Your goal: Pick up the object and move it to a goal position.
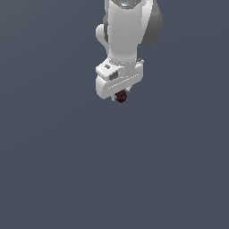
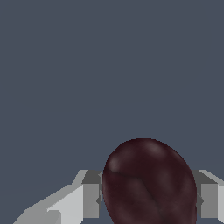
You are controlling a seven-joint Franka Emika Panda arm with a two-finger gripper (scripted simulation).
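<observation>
The object is a small dark red, roughly round ball (image 1: 121,96) sitting at the tip of my white gripper (image 1: 121,95) in the upper middle of the exterior view. In the wrist view the ball (image 2: 149,183) fills the space between my two grey fingers (image 2: 91,194), which press against its sides. The gripper is shut on the ball. The fingertips are mostly hidden behind the gripper body in the exterior view. No goal marker shows in either view.
Only a plain dark grey-blue background (image 1: 53,170) surrounds the arm in both views. The white arm link (image 1: 127,27) rises out of the exterior view's top edge.
</observation>
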